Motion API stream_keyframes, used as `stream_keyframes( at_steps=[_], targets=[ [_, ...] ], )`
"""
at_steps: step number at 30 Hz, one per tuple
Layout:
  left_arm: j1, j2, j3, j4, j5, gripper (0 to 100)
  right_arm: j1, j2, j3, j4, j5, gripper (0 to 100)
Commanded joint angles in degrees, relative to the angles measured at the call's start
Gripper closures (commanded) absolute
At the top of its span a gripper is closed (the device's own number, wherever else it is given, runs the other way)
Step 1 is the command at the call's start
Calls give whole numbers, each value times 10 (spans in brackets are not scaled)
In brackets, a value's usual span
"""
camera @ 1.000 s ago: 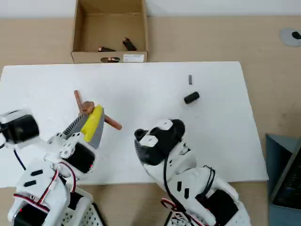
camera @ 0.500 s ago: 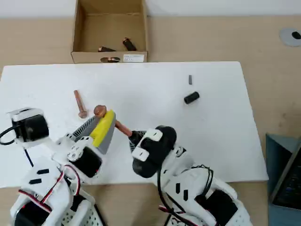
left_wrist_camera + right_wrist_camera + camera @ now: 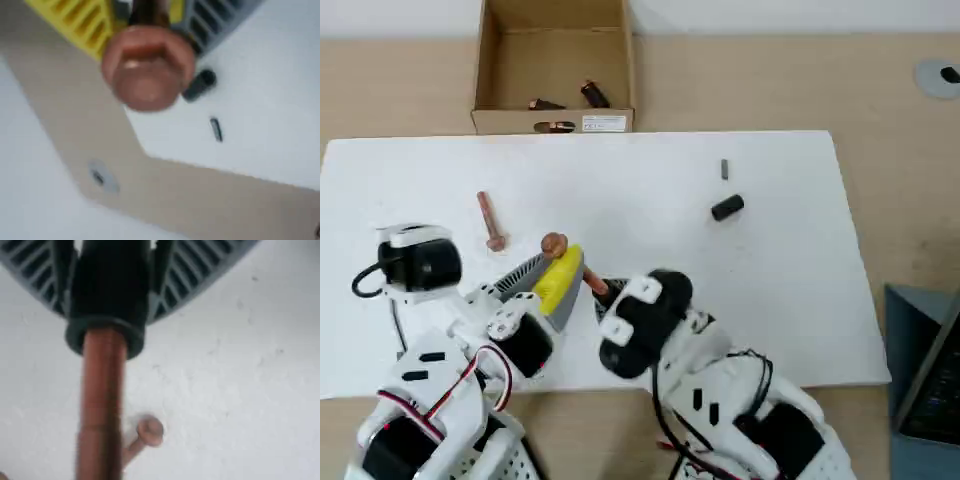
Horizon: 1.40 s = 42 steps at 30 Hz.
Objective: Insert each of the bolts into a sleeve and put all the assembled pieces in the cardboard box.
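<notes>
Left fingers (image 3: 560, 280): clenched on a copper bolt (image 3: 554, 243), yellow finger on one side, grey on the other. The head stands out past my tips on the far side. The shank runs back between them and out toward my other arm.

Right fingers (image 3: 200, 275): clamped on a black sleeve (image 3: 107, 295), a grey ribbed finger on either side. The bolt's shank sits in the sleeve's open mouth, and my right wrist view shows it inside the rim. How deep, I cannot tell. From the high view, a short copper stretch shows between my two sets of fingers, over the front middle of the white sheet (image 3: 770, 270).

Further out:
- Second bolt (image 3: 488, 220): flat on the sheet, just left of my left fingers and not touching them.
- Loose sleeve (image 3: 727, 208): on its side toward the sheet's right, well apart from both arms.
- Small dark pin (image 3: 724, 169): just beyond the loose sleeve.
- Cardboard box (image 3: 510, 120): on the bench (image 3: 880, 130) past the sheet's far edge, left of centre. Dark assembled pieces (image 3: 594, 94) lie inside by its near wall.

Against half a second ago: my left fingers have carried the bolt head rightward and a touch nearer me, and the bare shank between the arms is shorter. A second ago the bolt's tip hung free, with my right fingers apart from it. Second bolt, loose sleeve, pin and box are unmoved.
</notes>
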Motion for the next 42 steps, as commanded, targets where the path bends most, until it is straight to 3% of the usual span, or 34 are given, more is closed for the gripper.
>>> stream_keyframes(
  at_steps=[1, 8, 12, 18, 24, 31, 42],
  targets=[
    [18, 0, -4, -1, -2, 999, -7, -91, -8, -18, 5, 989],
    [22, 0, 14, 2, -59, 999, -7, -91, -8, -17, 7, 989],
    [76, 0, 14, 23, -116, 999, -7, -91, -8, -17, 27, 989],
    [109, 0, 14, 72, -120, 999, -7, -91, -8, -17, 29, 989],
    [104, 0, 15, 120, -120, 991, -7, -91, -8, -17, 29, 989],
    [52, 0, 10, 128, -124, 819, -7, -91, -7, -17, 29, 989],
    [32, 2, -91, 134, -124, 836, -7, -91, -3, -15, 27, 989]
  ],
)
